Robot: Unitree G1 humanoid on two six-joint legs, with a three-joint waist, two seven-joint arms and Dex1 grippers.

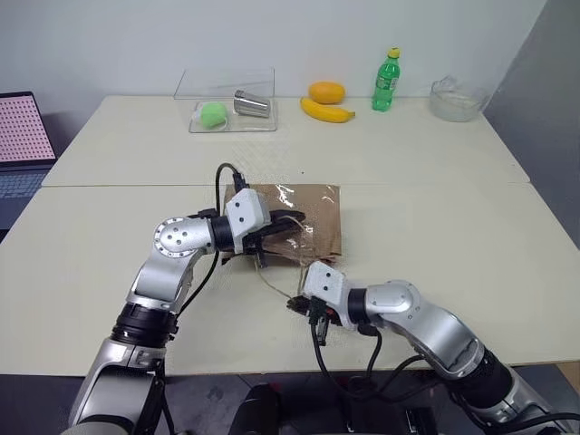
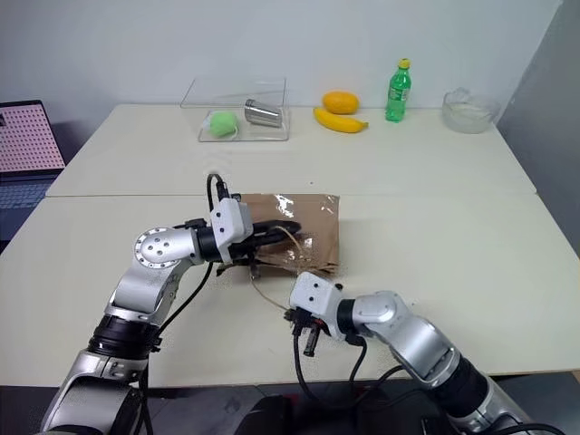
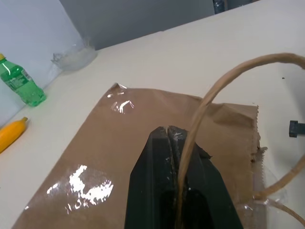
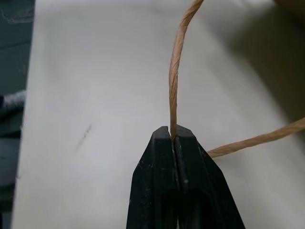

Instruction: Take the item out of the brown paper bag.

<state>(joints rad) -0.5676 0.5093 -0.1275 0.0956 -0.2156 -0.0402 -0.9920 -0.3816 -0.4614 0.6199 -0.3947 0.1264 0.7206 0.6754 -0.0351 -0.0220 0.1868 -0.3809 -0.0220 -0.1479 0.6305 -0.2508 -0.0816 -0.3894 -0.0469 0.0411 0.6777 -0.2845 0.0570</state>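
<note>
Overhead, I count one brown paper bag (image 1: pixel 299 222) lying flat mid-table, one green soda bottle (image 1: pixel 386 80) at 1 o'clock, one banana (image 1: pixel 326 111) and two handles; the item isn't visible, presumably inside. From the left wrist, my left gripper (image 3: pixel 167 131) is clenched over the bag with one handle (image 3: pixel 214 95) across its jaws. From the right wrist, my right gripper (image 4: pixel 174 133) pinches the other handle (image 4: pixel 175 67); I'd pull both gently apart to open the mouth without tearing.

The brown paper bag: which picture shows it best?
The left eye view: the whole brown paper bag lies flat on the table. The right eye view shows much the same. The left wrist view shows its upper face close up, the right wrist view just a handle.
</note>
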